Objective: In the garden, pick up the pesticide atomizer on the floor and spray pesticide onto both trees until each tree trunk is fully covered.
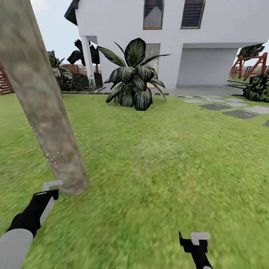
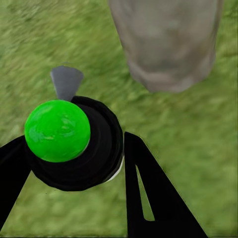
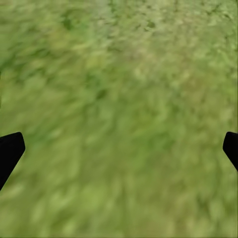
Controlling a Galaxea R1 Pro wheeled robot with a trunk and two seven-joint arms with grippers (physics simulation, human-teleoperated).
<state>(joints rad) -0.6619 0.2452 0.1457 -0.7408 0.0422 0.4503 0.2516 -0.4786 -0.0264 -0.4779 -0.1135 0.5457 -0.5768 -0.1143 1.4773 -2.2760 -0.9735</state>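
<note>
holding the atomizer (image 2: 74, 141) pinched in your left hand (image 2: 69, 163), you have the trunk (image 1: 41, 108) just ahead, nozzle toward it.

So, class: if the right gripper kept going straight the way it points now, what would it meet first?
The right gripper points down at the lawn; its open fingers frame nothing but grass, so probably the ground.
</note>
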